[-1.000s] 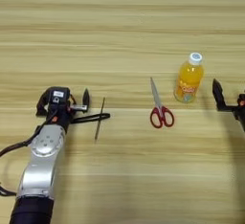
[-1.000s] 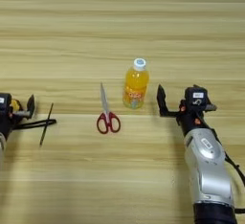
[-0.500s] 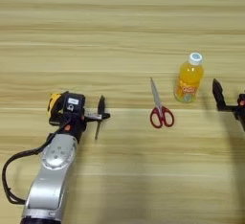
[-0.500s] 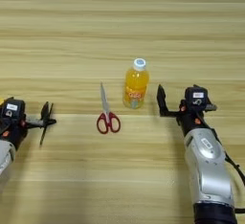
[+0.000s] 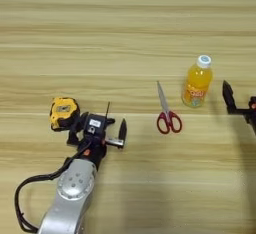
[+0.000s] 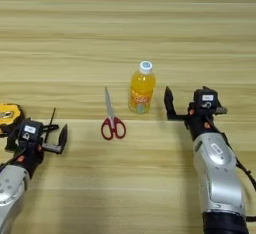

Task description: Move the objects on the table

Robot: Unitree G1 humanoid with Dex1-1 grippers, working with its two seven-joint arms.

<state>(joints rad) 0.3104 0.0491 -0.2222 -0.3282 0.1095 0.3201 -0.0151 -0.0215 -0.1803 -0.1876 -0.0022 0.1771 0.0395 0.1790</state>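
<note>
A yellow-black tape measure lies on the table at the left. Just right of it stands my left gripper, open, its fingers spread wide to either side of a thin dark rod whose far end pokes out beyond the gripper's body. Red-handled scissors lie in the middle, blades pointing away. Upright to their right is an orange-drink bottle with a white cap. My right gripper stands open just right of the bottle, its left finger a little apart from it.
A black cable loops from the left arm near the front edge. The far half of the table shows only bare planks.
My left gripper has slid right, off the tape measure, which now shows in full, and stands over the thin rod. The right arm, bottle and scissors have not moved.
</note>
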